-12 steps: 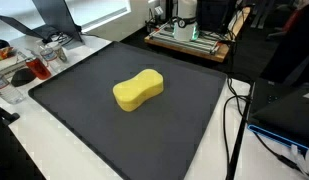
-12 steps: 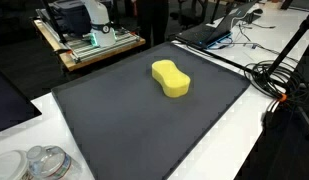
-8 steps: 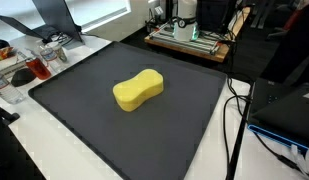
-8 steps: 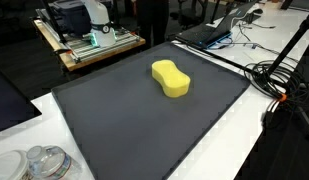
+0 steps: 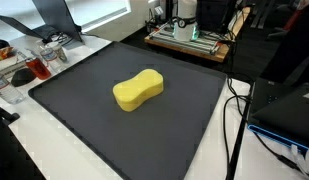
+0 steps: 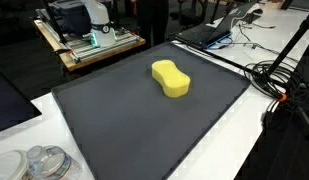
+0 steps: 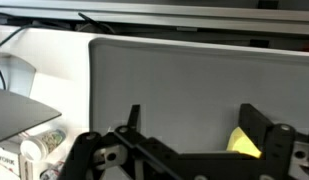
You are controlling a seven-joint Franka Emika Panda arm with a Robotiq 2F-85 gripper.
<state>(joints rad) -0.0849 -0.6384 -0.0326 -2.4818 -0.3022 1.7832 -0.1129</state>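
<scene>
A yellow peanut-shaped sponge (image 5: 138, 90) (image 6: 170, 79) lies near the middle of a dark grey mat (image 5: 84, 110) (image 6: 124, 130) in both exterior views. Neither exterior view shows the gripper. In the wrist view my gripper (image 7: 194, 125) comes in from the bottom edge, high above the mat (image 7: 184, 75), with its two black fingers (image 7: 259, 125) spread wide and nothing between them. A corner of the sponge (image 7: 244, 143) peeks out beside the right-hand finger, partly hidden by the gripper body.
Black cables (image 5: 234, 120) (image 6: 279, 80) run along one side of the mat. A wooden bench with equipment (image 5: 189, 35) (image 6: 89, 35) stands beyond it. Glassware and jars (image 5: 39, 60) (image 6: 44, 162) sit on the white table by a mat corner. A laptop (image 6: 209, 30) lies at the far edge.
</scene>
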